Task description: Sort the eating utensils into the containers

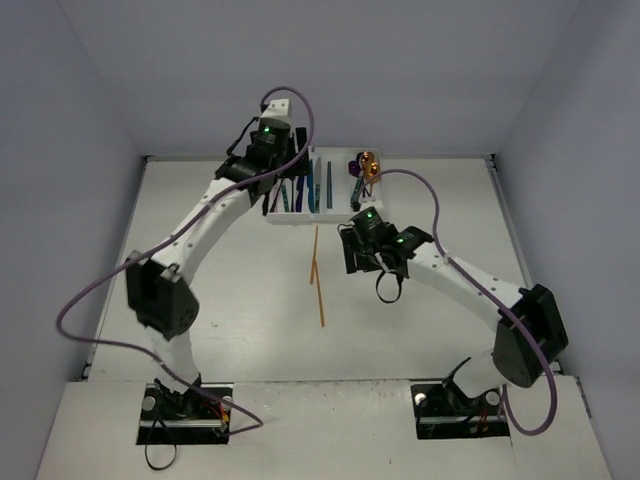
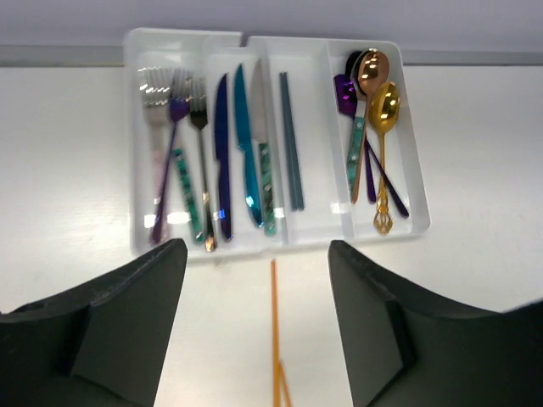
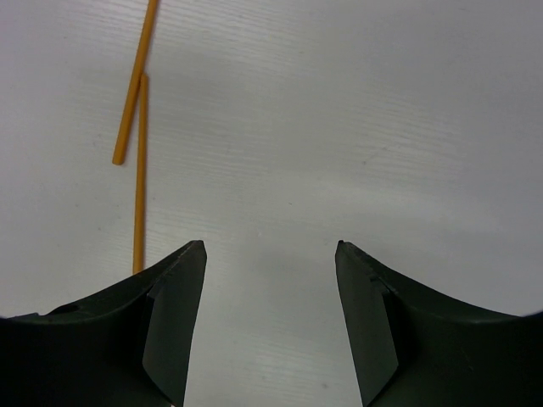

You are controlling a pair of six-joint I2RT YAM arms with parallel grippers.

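Two orange chopsticks (image 1: 316, 268) lie on the table just in front of the white tray (image 1: 378, 216). Seen from the left wrist, the tray (image 2: 312, 144) holds forks (image 2: 174, 153), knives (image 2: 242, 144), grey-blue chopsticks (image 2: 291, 144) and spoons (image 2: 373, 110) in separate compartments. My left gripper (image 2: 257, 253) hangs open and empty high over the tray's near edge, with both orange chopsticks (image 2: 274, 331) below it. My right gripper (image 1: 357, 255) is open and empty over bare table. The orange chopsticks (image 3: 140, 178) lie to its left, apart from its fingers.
The tray sits at the far edge against the back wall. Grey walls close in the left and right sides. Purple cables loop from both arms above the table.
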